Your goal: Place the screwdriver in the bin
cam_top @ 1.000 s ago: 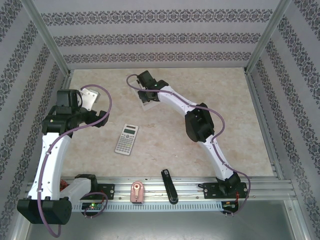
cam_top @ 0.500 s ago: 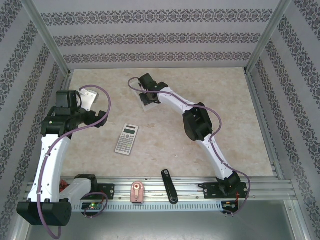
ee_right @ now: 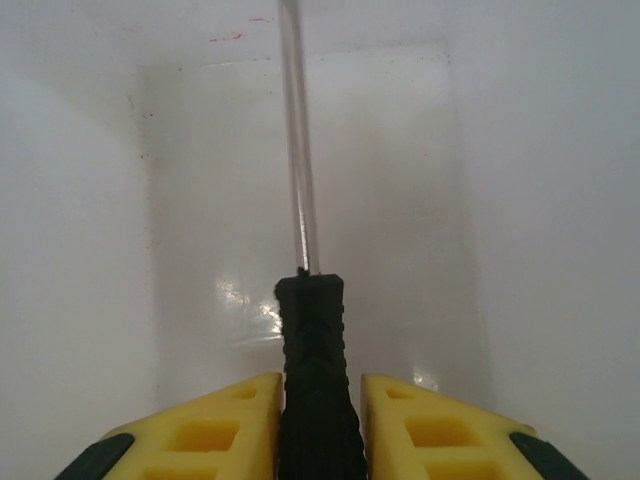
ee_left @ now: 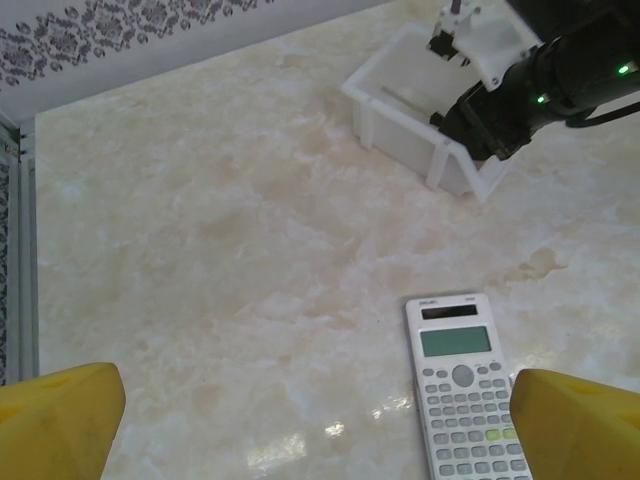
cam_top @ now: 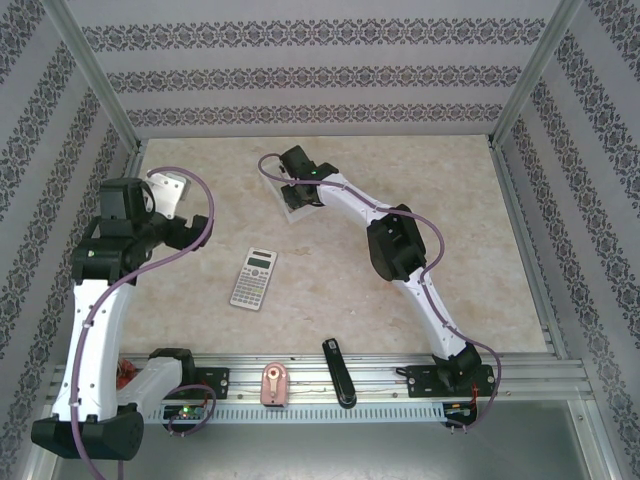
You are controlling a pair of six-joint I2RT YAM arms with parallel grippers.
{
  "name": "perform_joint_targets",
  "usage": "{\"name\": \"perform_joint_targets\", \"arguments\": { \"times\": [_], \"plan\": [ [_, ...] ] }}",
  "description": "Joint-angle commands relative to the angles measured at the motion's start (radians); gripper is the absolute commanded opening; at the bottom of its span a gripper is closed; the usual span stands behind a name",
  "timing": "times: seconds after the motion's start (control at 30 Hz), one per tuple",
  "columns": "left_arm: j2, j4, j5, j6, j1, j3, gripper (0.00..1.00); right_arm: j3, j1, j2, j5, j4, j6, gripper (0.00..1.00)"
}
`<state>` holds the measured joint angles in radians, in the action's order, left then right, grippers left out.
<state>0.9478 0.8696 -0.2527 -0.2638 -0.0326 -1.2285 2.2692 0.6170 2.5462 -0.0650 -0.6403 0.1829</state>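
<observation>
The screwdriver, with a black ribbed handle and a thin metal shaft, sits between the yellow fingers of my right gripper, which is shut on the handle. Its shaft points down into the white bin, close to the floor. From above, the right gripper hangs over the bin at the table's far middle. In the left wrist view the bin lies partly under that gripper. My left gripper is open and holds nothing; from above it hovers at the far left.
A grey calculator lies mid-table, below the left wrist camera. A thick black bar and a pink tool rest on the front rail. Metal frame posts and patterned walls enclose the table.
The right gripper has shifted slightly down and forward onto the bin with the screwdriver. The left arm has drawn back a little to the left.
</observation>
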Motion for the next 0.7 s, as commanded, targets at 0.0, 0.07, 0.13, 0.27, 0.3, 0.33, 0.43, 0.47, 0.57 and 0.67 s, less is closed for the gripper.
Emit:
{"name": "perform_joint_targets", "arguments": {
  "times": [0.0, 0.07, 0.13, 0.27, 0.3, 0.33, 0.43, 0.47, 0.57, 0.67],
  "plan": [
    [-0.036, -0.011, -0.032, 0.042, 0.01, 0.003, 0.99, 0.021, -0.01, -0.033, 0.008, -0.012, 0.005, 0.28],
    [-0.035, -0.012, -0.033, 0.058, 0.01, -0.006, 0.99, 0.033, -0.015, -0.032, 0.02, -0.019, 0.011, 0.3],
    [-0.04, -0.014, -0.051, 0.073, 0.01, -0.015, 0.99, 0.03, -0.02, -0.037, 0.032, -0.015, 0.017, 0.31],
    [-0.041, -0.02, -0.074, 0.088, 0.009, -0.032, 0.99, 0.036, -0.026, -0.045, 0.024, -0.012, 0.026, 0.33],
    [-0.036, -0.019, -0.073, 0.088, 0.01, -0.035, 0.99, 0.038, -0.026, -0.051, 0.023, -0.01, 0.027, 0.33],
    [-0.031, -0.017, -0.07, 0.091, 0.01, -0.037, 0.99, 0.046, -0.025, -0.055, 0.02, -0.01, 0.031, 0.34],
    [-0.023, -0.015, -0.061, 0.109, 0.01, -0.039, 0.99, 0.066, -0.027, -0.075, 0.024, -0.003, 0.045, 0.4],
    [-0.023, -0.017, -0.064, 0.109, 0.01, -0.034, 0.99, 0.075, -0.026, -0.081, 0.027, -0.002, 0.046, 0.41],
    [-0.033, -0.032, -0.068, 0.113, 0.01, -0.018, 0.99, 0.114, -0.026, -0.092, 0.024, -0.03, 0.049, 0.41],
    [-0.028, -0.036, -0.08, 0.12, 0.01, -0.01, 0.99, 0.119, -0.027, -0.126, 0.011, -0.051, 0.059, 0.42]
  ]
}}
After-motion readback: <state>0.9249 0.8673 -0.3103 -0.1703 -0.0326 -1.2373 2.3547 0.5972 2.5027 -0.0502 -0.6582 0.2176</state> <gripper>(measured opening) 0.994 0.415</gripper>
